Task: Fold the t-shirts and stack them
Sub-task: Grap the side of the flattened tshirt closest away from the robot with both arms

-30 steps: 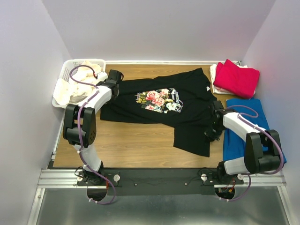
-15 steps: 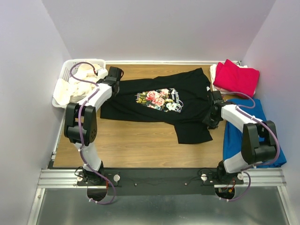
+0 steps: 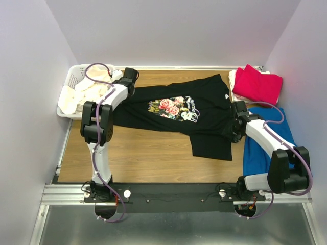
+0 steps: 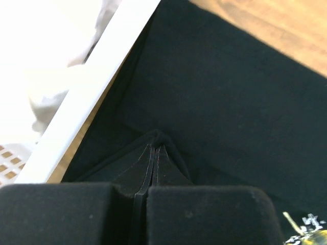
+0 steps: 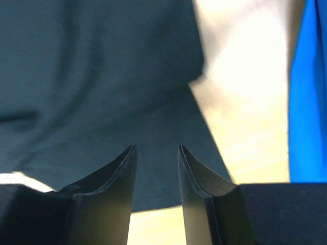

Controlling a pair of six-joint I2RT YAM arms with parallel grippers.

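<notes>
The black t-shirt (image 3: pixel 204 109) with a rose print lies spread across the wooden table (image 3: pixel 143 158). My left gripper (image 3: pixel 127 92) is shut on its left edge beside the basket; in the left wrist view a fold of the black t-shirt (image 4: pixel 230 87) is pinched at my left gripper's (image 4: pixel 155 149) tips. My right gripper (image 3: pixel 235 127) hovers open over the shirt's right edge. The right wrist view shows my right gripper (image 5: pixel 156 153) with nothing between its fingers and the black t-shirt (image 5: pixel 102 76) below. A folded red t-shirt (image 3: pixel 258 84) rests on a cream-white one (image 3: pixel 234 79) at the back right.
A white lattice basket (image 3: pixel 71 76) with cream-white clothes stands at the back left, and its rim (image 4: pixel 97 87) runs close to my left fingers. A blue cloth (image 3: pixel 265 143) lies along the right side, also seen as a blue cloth (image 5: pixel 309 87) in the right wrist view.
My right gripper has opened and let go of the black t-shirt after carrying its lower right part back. My left gripper moved farther back, still shut on the left edge.
</notes>
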